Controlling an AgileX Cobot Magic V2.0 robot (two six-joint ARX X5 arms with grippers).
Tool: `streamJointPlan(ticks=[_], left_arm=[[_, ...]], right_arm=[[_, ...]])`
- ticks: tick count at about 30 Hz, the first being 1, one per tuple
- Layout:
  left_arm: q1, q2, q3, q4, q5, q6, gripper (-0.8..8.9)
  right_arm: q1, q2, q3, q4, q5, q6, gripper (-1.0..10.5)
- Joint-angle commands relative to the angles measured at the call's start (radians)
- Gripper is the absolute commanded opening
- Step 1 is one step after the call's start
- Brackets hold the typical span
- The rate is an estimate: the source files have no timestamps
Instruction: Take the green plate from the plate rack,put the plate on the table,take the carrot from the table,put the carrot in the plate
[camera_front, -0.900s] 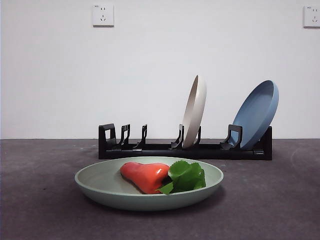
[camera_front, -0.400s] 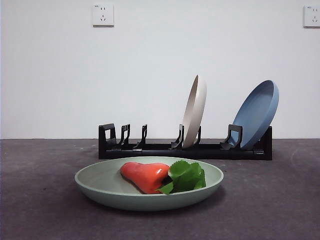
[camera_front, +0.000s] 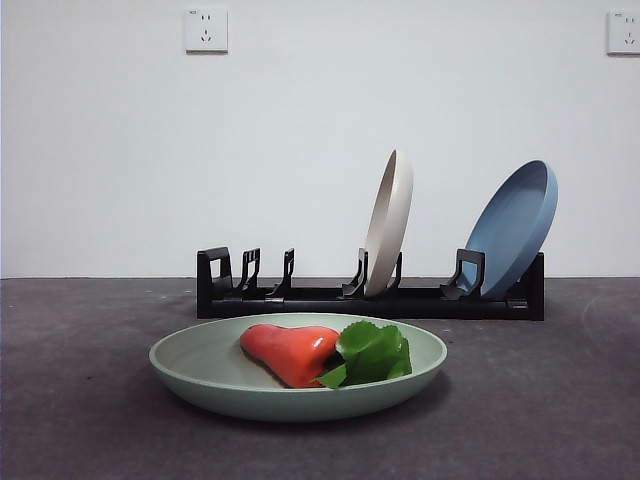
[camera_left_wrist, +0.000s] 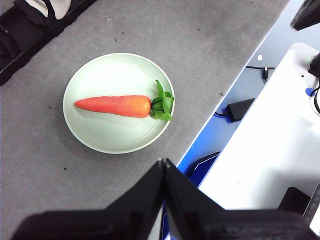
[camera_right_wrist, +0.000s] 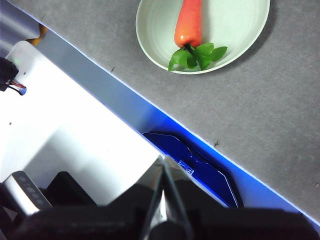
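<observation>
The green plate (camera_front: 220, 372) lies flat on the table (camera_front: 80, 400) in front of the plate rack (camera_front: 330, 298). The carrot (camera_front: 290, 352) lies in the plate, its green leaves to the right in the front view. The plate (camera_left_wrist: 105, 137) and the carrot (camera_left_wrist: 117, 105) also show in the left wrist view, and the plate (camera_right_wrist: 235, 35) and the carrot (camera_right_wrist: 189, 22) in the right wrist view. My left gripper (camera_left_wrist: 163, 162) is shut and empty, high above the table's edge. My right gripper (camera_right_wrist: 163, 159) is shut and empty, high off the table's edge. Neither shows in the front view.
A cream-white plate (camera_front: 388, 222) and a blue plate (camera_front: 515, 228) stand upright in the rack. Beyond the table's edge lie a white surface (camera_left_wrist: 265, 150), cables and a blue floor (camera_right_wrist: 200, 165).
</observation>
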Motion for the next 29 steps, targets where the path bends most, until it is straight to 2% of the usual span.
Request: streamJointPlan(ticks=[1,6,8,10,13,15,17,22,26,29], left_arm=[[0.0,-0.001,-0.003,0.003,-0.003,-0.006,-0.02],[0.01,-0.01,-0.003,0.034,-0.037,0.002,-0.02],[0.035,-0.031,-0.005,0.067,-0.105,0.045,-0.02],[0.087,-0.062,-0.008,0.157,-0.159,0.127,-0.02],[0.209,-0.131,-0.03,0.373,-0.121,0.259,-0.02],[0.316,-0.18,-0.056,0.51,-0.058,0.292,-0.02],[0.438,-0.233,-0.099,0.634,-0.018,0.295,-0.02],[0.684,-0.369,-0.262,0.839,-0.002,0.295,-0.02],[0.809,-0.487,-0.452,0.932,-0.002,0.294,-0.02],[0.866,-0.573,-0.611,0.99,-0.002,0.289,-0.02]], right_arm=[[0.002,-0.001,-0.001,0.005,0.003,-0.001,0.0],[0.002,-0.001,-0.001,0.005,0.003,-0.001,0.0],[0.002,-0.001,-0.001,0.005,0.003,-0.001,0.0],[0.002,-0.001,-0.001,0.005,0.003,-0.001,0.0],[0.002,-0.001,-0.001,0.005,0.003,-0.001,0.0],[0.002,-0.001,-0.001,0.005,0.003,-0.001,0.0],[0.002,-0.001,-0.001,0.005,0.003,-0.001,0.0],[0.002,-0.001,-0.001,0.005,0.003,-0.001,0.0],[0.002,-0.001,-0.001,0.005,0.003,-0.001,0.0],[0.002,-0.001,-0.001,0.005,0.003,-0.001,0.0]])
